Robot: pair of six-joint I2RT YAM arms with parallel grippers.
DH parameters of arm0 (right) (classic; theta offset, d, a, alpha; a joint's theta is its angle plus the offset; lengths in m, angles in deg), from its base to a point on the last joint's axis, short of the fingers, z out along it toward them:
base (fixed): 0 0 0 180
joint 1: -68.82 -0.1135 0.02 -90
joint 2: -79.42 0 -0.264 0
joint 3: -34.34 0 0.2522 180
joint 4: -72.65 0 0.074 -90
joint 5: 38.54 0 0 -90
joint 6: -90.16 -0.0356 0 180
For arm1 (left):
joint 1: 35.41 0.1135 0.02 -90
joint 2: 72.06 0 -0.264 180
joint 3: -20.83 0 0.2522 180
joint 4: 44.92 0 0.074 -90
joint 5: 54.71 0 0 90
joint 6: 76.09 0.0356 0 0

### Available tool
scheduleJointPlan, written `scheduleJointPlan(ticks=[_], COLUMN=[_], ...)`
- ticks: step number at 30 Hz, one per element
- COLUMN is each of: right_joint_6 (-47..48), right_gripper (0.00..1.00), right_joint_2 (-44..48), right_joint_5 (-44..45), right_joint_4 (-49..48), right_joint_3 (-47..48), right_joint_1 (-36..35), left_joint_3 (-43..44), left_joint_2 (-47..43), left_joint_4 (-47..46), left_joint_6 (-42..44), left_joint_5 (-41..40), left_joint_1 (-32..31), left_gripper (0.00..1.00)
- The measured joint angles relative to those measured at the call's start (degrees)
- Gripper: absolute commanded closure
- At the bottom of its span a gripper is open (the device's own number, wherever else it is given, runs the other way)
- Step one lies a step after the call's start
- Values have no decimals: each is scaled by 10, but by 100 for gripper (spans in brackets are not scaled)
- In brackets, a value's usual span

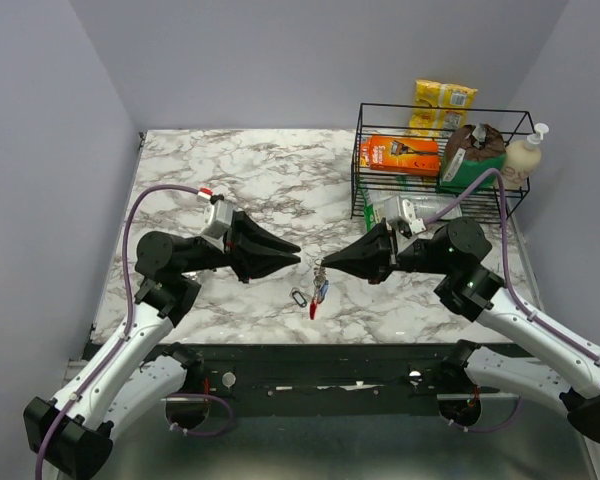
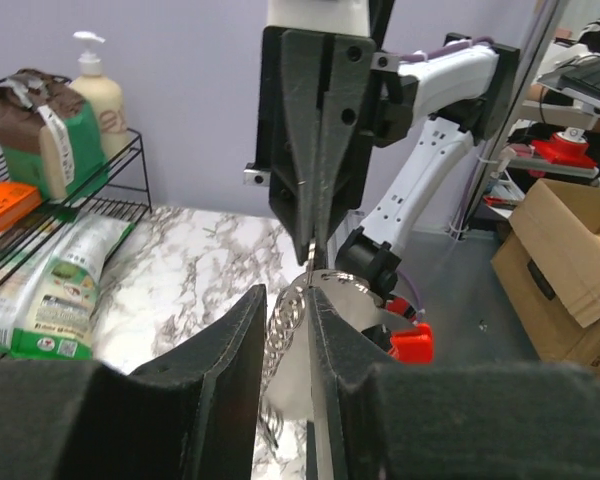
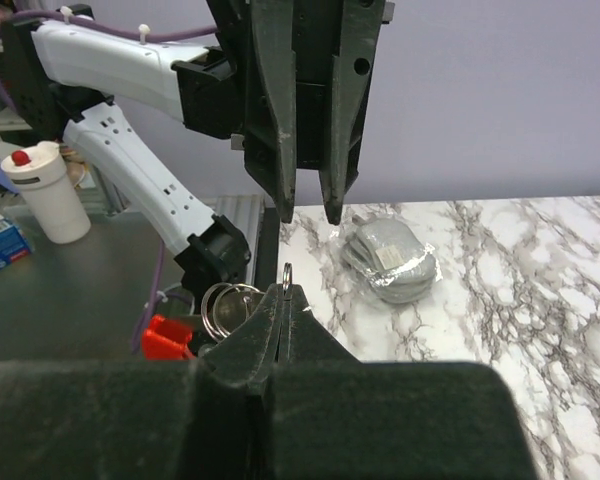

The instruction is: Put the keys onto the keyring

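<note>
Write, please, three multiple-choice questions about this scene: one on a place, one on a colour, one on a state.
1. Where on the table does the wire basket stand?
A) far right
B) far left
C) near edge, in the middle

2. What colour is the box lying in the basket?
A) blue
B) orange
C) white

3. How is the right gripper?
A) wide open and empty
B) shut on the key bunch
C) out of view

Answers:
1 A: the top view shows it at the far right.
2 B: its face is plainly orange.
3 B: in the right wrist view its fingers meet on a thin ring of the bunch.
</note>
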Motion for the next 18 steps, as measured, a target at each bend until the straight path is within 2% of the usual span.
scheduleJointPlan(ticks=[7,14,18], right_joint_6=[-14,-23,-27], right_gripper=[100,99,100], right_joint_2=[4,4,6], right_joint_5=[-5,-10,-12], right_joint_4=[-14,-20,-24], right_joint_3=[-2,-3,-5], right_joint_1=[2,3,3], left_joint_3=[0,5,5], left_joint_2=[2,3,3], left_joint_4=[-21,31,42], left_joint_6=[-6,32,43], left_joint_5=[3,-22,-40], left_joint_1=[-40,-61,-66], left_gripper=[70,69,65])
